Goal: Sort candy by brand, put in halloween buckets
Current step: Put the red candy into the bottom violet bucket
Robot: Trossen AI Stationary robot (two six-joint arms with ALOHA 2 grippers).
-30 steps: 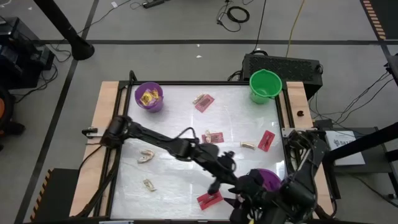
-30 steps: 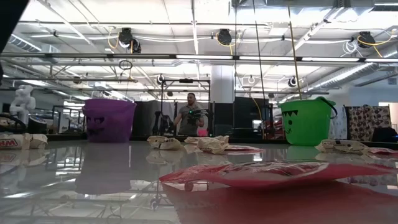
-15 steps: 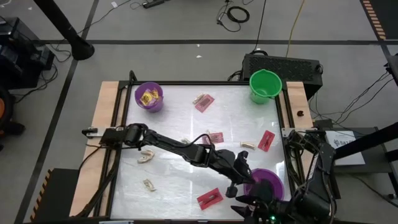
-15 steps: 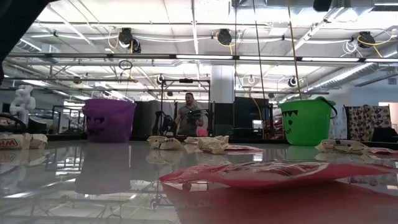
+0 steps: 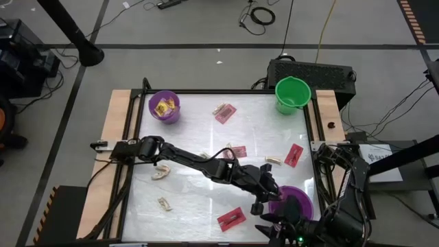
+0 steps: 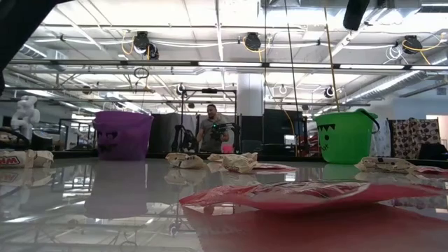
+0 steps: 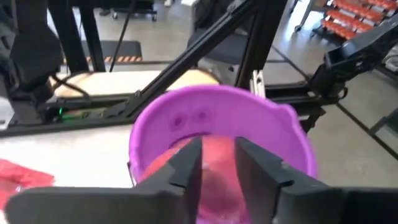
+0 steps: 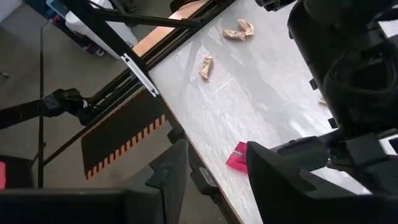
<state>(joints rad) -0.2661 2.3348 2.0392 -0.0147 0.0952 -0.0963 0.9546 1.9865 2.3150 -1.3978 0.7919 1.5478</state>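
Note:
My left arm reaches across the table; its gripper (image 5: 264, 199) (image 7: 217, 171) hangs at the left rim of the near purple bucket (image 5: 295, 204) (image 7: 217, 124), open by a narrow gap. Pink packets lie in that bucket, and pink shows between the fingers. I cannot tell whether the fingers touch any of it. My right gripper (image 5: 274, 230) (image 8: 211, 174) waits open at the near edge, to the right of a red packet (image 5: 232, 218) (image 8: 236, 155) lying flat on the table. The far purple bucket (image 5: 164, 106) holds yellow packets. The green bucket (image 5: 293, 94) stands at the far right corner.
Red packets (image 5: 225, 112) (image 5: 236, 151) (image 5: 293, 155) and tan pieces (image 5: 273, 160) (image 5: 161, 171) (image 5: 164, 203) lie scattered over the table. A pink packet (image 6: 308, 192) fills the low view's foreground. A person (image 6: 212, 129) stands in the room behind. Wooden rails border the left and right edges.
My left gripper has swung toward the table's right edge, from above the red packet to the near purple bucket's rim, and is still moving. My right arm has drawn back toward the near edge, uncovering that bucket. The red packet has stayed in place.

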